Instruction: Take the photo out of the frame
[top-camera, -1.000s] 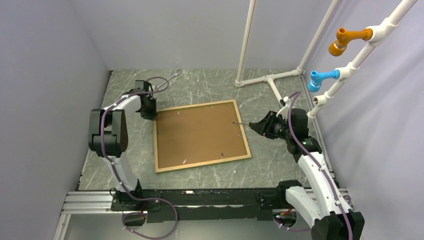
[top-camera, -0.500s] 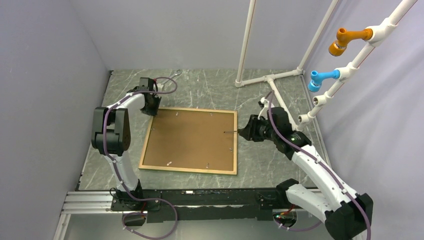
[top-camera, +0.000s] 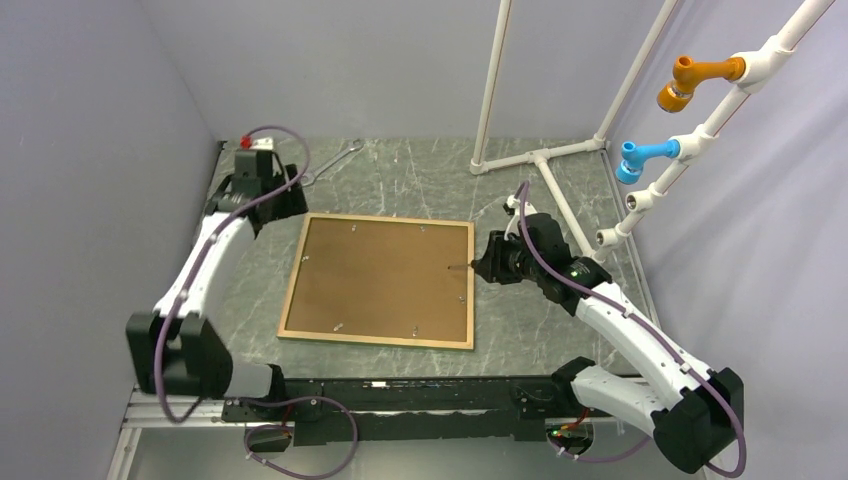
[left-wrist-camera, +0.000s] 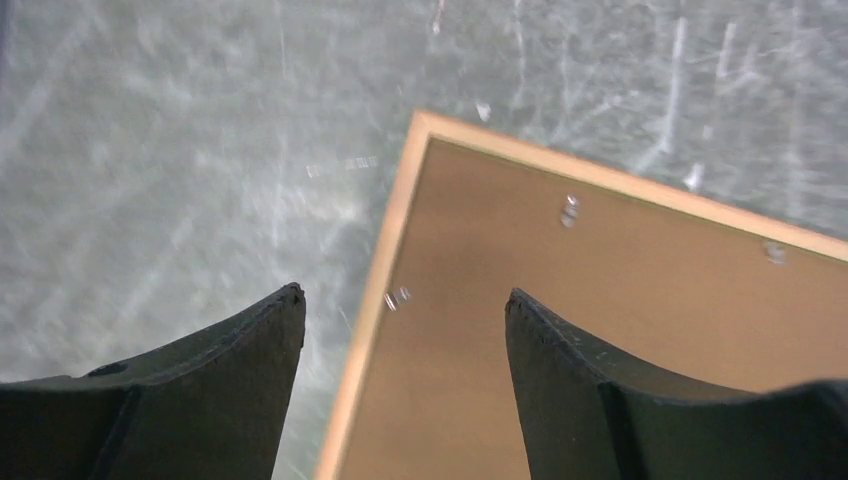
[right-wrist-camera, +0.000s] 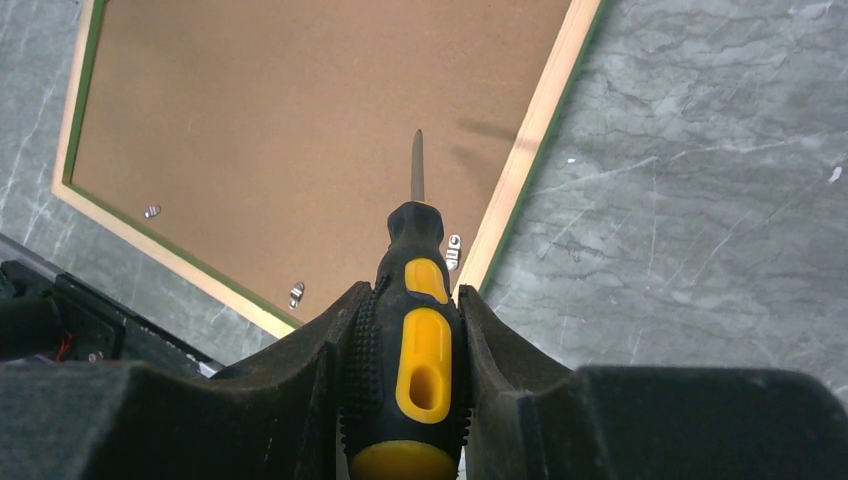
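The frame (top-camera: 375, 340) lies face down on the table, its light wood rails around a brown backing board (top-camera: 385, 275). The photo is hidden under that board. My left gripper (top-camera: 283, 200) hovers open over the frame's far left corner. In the left wrist view the rail (left-wrist-camera: 397, 220) runs below the gap of this gripper (left-wrist-camera: 405, 300), untouched. My right gripper (right-wrist-camera: 410, 290) is shut on a black-and-yellow screwdriver (right-wrist-camera: 420, 330). Its shaft (top-camera: 465, 266) points over the frame's right rail (right-wrist-camera: 530, 150) onto the board.
Small metal tabs (right-wrist-camera: 453, 250) (left-wrist-camera: 570, 210) sit along the board's edges. A wrench (top-camera: 335, 160) lies at the far left. A white pipe stand (top-camera: 535, 158) with orange (top-camera: 690, 78) and blue (top-camera: 640, 157) fittings rises at the right.
The frame swung round and slid left, then stopped. My left gripper opened, let go of the far left corner and rose. My right gripper followed left with the screwdriver.
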